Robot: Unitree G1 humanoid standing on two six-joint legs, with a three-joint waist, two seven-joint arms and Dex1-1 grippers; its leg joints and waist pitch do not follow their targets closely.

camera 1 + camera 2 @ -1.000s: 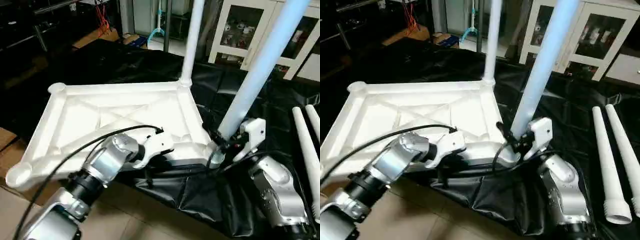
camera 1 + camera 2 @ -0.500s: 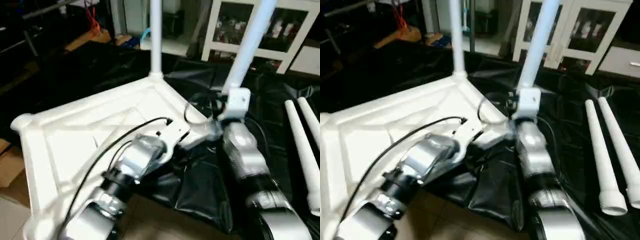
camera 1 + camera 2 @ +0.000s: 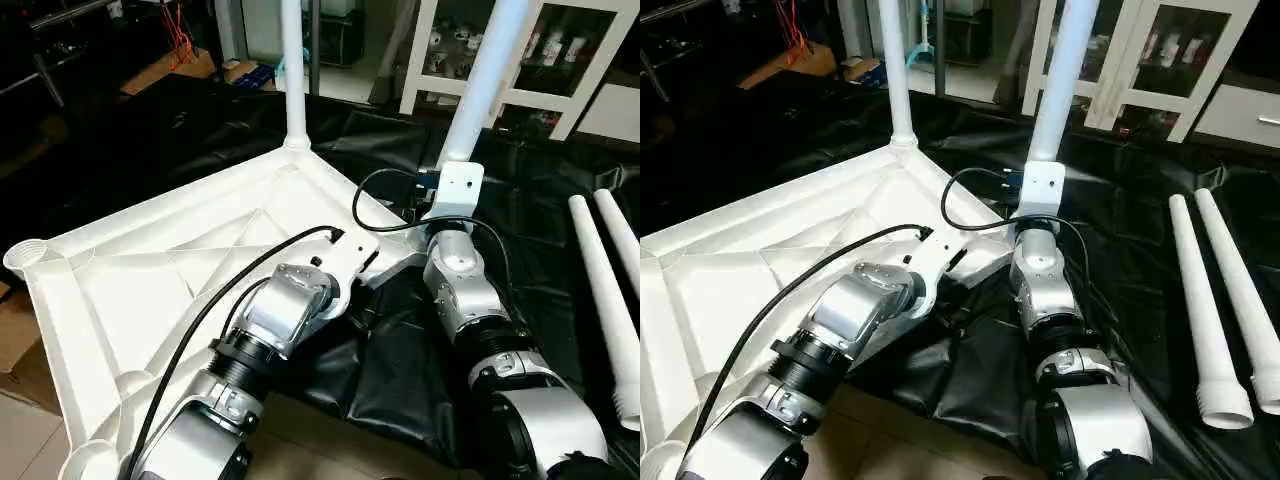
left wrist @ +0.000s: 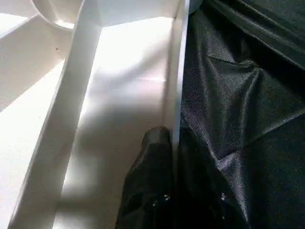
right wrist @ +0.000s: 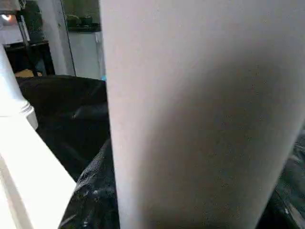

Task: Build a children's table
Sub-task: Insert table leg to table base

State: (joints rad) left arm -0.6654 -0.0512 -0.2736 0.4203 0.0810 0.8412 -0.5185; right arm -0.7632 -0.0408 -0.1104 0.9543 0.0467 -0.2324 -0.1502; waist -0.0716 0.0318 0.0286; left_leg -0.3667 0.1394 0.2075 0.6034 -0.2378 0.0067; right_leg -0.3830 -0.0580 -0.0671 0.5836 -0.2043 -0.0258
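On black sheet point(image 3: 520, 215), left tool point(image 4: 174, 157) pinching tabletop point(image 3: 170, 270) rim, right tool's state unclear behind upright leg point(image 3: 480, 80).

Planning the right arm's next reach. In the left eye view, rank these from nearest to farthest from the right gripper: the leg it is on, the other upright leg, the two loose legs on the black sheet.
1. Leg at the right gripper: near upright leg.
2. Far upright leg: to its left, at the top's far corner.
3. Two loose legs: lying at the right; slightly farther.
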